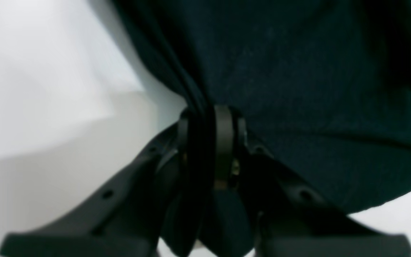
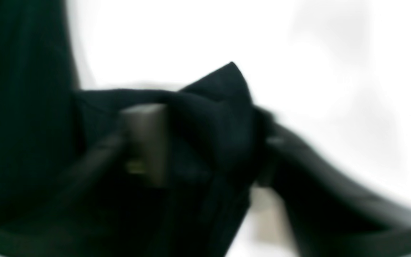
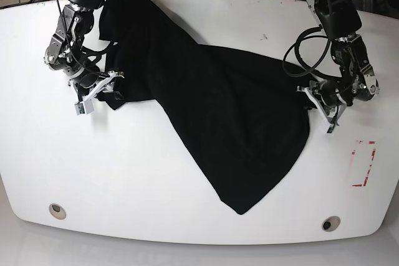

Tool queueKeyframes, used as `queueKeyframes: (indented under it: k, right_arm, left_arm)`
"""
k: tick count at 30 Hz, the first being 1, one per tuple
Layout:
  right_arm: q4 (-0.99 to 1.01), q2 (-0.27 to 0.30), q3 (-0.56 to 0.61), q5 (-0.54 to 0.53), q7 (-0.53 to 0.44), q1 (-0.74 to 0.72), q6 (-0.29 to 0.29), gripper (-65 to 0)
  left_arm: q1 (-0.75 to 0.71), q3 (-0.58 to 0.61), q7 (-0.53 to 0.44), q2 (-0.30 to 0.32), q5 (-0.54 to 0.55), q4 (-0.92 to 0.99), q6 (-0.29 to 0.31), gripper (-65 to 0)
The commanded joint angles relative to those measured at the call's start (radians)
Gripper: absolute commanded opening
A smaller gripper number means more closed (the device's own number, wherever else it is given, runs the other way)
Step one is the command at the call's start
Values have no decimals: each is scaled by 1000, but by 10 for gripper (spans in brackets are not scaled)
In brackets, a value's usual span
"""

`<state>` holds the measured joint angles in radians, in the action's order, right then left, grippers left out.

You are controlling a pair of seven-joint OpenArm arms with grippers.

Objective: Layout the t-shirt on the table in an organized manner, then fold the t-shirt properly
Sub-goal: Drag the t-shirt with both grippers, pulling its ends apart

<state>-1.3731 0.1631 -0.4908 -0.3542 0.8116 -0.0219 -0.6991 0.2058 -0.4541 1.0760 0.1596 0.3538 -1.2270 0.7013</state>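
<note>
The black t-shirt (image 3: 212, 110) lies spread in a long diagonal across the white table (image 3: 124, 166), plain side up, from the far left corner to a point near the front. My left gripper (image 3: 310, 99) is at the shirt's right edge, shut on a fold of the cloth (image 1: 298, 89); its jaws (image 1: 209, 117) meet on the fabric. My right gripper (image 3: 111, 88) is at the shirt's left edge. In the blurred right wrist view a bunched fold of the t-shirt (image 2: 219, 117) fills the gap between its fingers (image 2: 145, 139) and touches both.
A red-and-white tape rectangle (image 3: 363, 164) marks the table at the right. Two round grommet holes (image 3: 57, 210) (image 3: 330, 223) sit near the front edge. Cables and floor lie beyond the far edge.
</note>
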Motion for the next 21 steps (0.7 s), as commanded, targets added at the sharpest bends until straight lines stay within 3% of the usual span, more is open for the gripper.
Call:
queueKeyframes:
  k: [1, 3, 10, 21]
  right_arm:
    - [-10, 6, -1, 24, 13, -17, 1, -550]
    - [-10, 6, -1, 36, 16, -25, 1, -647]
    - [-71, 34, -1, 45, 22, -43, 1, -629]
    - [-191, 103, 2, 39, 187, -172, 1, -629]
  left_arm:
    - [16, -13, 3, 30, -14, -14, -3, -587]
    - [14, -16, 3, 38, -14, -14, -3, -587]
    - [22, -74, 10, 54, -11, -29, -3, -589]
    - [85, -136, 155, 51, -9, -251, -3, -587]
